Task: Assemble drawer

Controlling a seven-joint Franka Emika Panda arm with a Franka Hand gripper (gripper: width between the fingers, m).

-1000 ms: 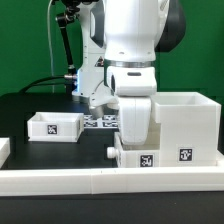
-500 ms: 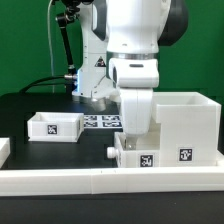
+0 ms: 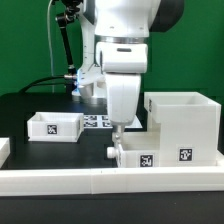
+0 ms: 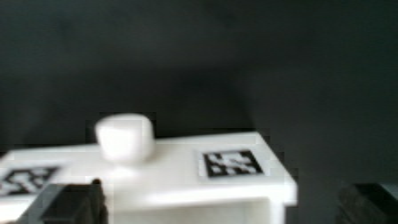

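The arm (image 3: 122,40) hung over the table (image 3: 40,152) with its jaws pointing down above the knob (image 3: 111,152) end of one tray (image 3: 143,157), probably lined up to push or grip it. In the wrist view the jaws stood wide apart, one over that tray (image 4: 178,178) and one past its edge, and held nothing; the knob (image 4: 121,136) rose between them. This tray lay against the foot of the housing (image 3: 186,120), knob facing away from it, likely so it could slide in; whether it was partly inside could not be told. The second tray (image 3: 54,126) sat well apart toward the exterior view's left, apparently for a later step. Count: one housing, two trays, one knob showing, two tags (image 4: 228,165) beside it. The rail (image 3: 60,180) ran along the front edge, seemingly as a stop.
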